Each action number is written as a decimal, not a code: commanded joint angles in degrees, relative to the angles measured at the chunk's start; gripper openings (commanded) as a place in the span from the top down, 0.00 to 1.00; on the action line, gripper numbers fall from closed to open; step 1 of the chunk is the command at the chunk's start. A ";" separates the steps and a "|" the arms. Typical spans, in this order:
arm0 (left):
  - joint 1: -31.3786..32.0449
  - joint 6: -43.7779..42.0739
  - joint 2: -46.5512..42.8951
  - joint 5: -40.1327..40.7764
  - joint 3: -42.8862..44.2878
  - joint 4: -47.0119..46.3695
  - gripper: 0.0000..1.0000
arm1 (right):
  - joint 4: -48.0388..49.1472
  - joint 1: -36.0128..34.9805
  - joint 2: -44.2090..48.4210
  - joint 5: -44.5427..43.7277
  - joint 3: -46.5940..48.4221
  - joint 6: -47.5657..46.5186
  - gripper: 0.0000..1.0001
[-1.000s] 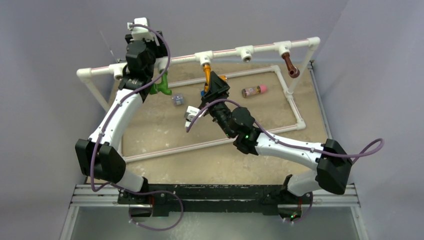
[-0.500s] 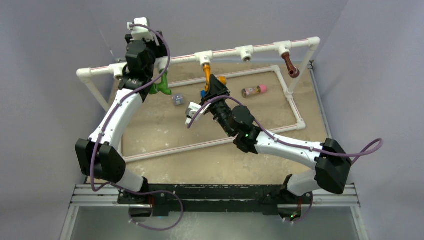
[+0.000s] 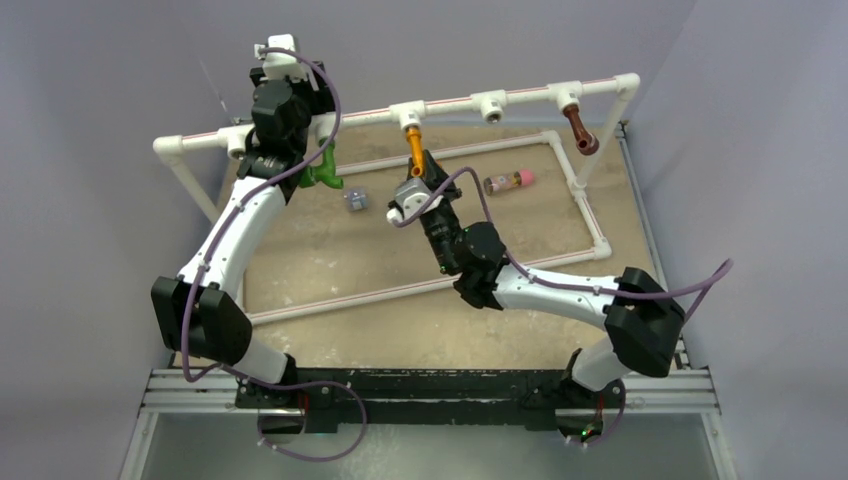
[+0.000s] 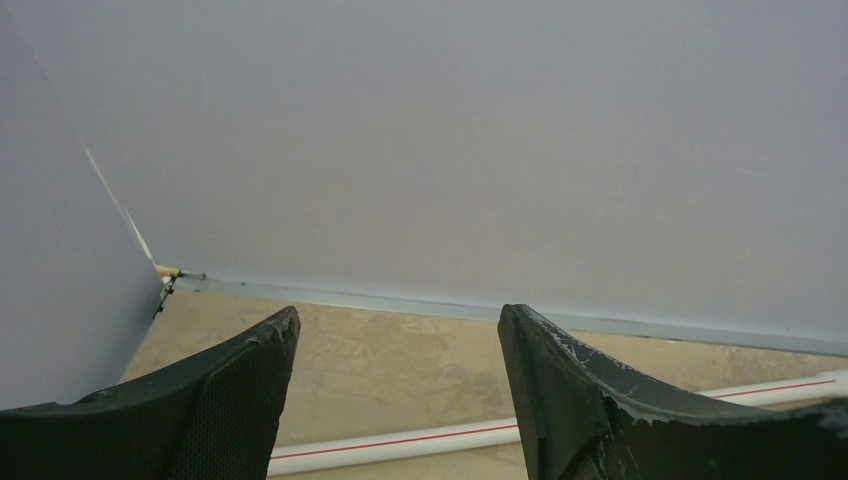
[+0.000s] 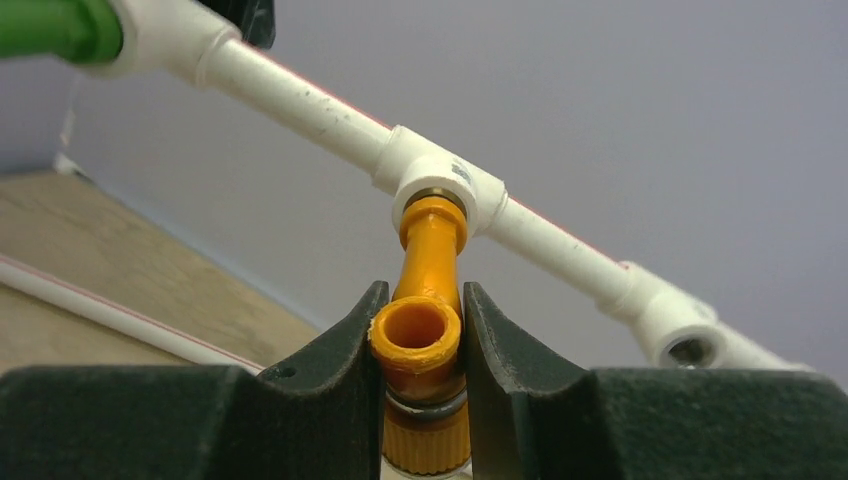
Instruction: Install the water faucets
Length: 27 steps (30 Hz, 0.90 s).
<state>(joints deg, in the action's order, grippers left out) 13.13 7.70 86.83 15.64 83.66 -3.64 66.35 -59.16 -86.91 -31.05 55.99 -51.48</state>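
Note:
The orange faucet [image 3: 415, 146] hangs from a white tee socket [image 3: 406, 116] on the raised pipe rail. My right gripper [image 3: 424, 172] is shut on its lower end. In the right wrist view both fingers press the sides of the orange faucet's open mouth [image 5: 417, 330], and its stem enters the tee [image 5: 440, 185]. The green faucet [image 3: 322, 172] hangs from the rail beside my left arm. My left gripper [image 3: 316, 95] is open and empty; the left wrist view shows the left gripper [image 4: 398, 315] facing the back wall. The dark brown faucet [image 3: 580, 130] hangs at the right.
An empty tee socket [image 3: 490, 106] sits between the orange and brown faucets, another [image 3: 237, 141] at the left. A pink-and-brown cylinder [image 3: 508, 182] and a small grey-blue piece [image 3: 354, 200] lie on the tan mat inside the white pipe frame [image 3: 590, 215].
My right wrist has rolled while holding the orange faucet; its camera swung from the left side to the top, and the faucet's side branch is now hidden. The left arm has not moved.

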 commanded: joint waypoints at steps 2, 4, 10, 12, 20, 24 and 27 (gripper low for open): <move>1.84 -0.70 3.44 -4.65 -3.44 14.27 0.28 | 12.59 0.22 -1.59 -5.31 -0.85 30.38 1.00; 1.82 -0.67 3.44 -4.82 -3.41 14.33 0.28 | 15.00 0.01 -2.29 -6.67 -0.82 40.46 1.00; 1.68 -0.67 3.34 -5.03 -3.50 14.27 0.28 | 21.93 0.02 -2.71 -11.65 -2.02 63.42 1.00; 1.64 -0.51 3.35 -5.38 -3.50 14.27 0.28 | 22.09 0.01 -2.66 -12.64 -2.02 70.69 1.00; 1.46 -0.33 3.10 -5.72 -3.50 14.32 0.28 | 17.10 0.02 -1.52 -16.03 -1.64 101.89 1.00; 1.47 -0.32 2.93 -5.97 -3.58 14.34 0.28 | 14.96 0.01 -1.12 -16.83 -1.11 111.51 1.00; 1.47 -0.32 2.75 -5.97 -3.68 14.23 0.28 | 14.80 0.01 -1.00 -17.32 -0.54 113.12 1.00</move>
<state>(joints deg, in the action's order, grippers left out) 13.08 7.75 86.76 14.06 83.74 -3.07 77.10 -59.13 -88.99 -46.72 54.19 33.76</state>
